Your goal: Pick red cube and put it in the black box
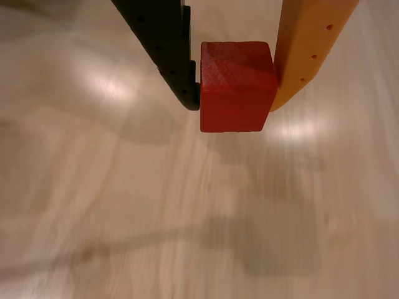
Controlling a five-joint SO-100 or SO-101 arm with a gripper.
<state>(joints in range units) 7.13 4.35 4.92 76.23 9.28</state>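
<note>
Pick looks done: the gripper (237,99) is closed snug on the red cube (237,86), black and orange fingers touching its sides, seemingly lifted off the wooden table (124,205) (blurry). Dropping it in the box remains.

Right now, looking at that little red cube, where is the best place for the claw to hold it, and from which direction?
By its two flat, opposite side faces, coming down from above. The red cube has parallel faces, so flat fingers can press squarely without slipping. In the wrist view the gripper sits just so: the black finger against the left face, the orange finger against the right, near the cube's upper half.
</note>
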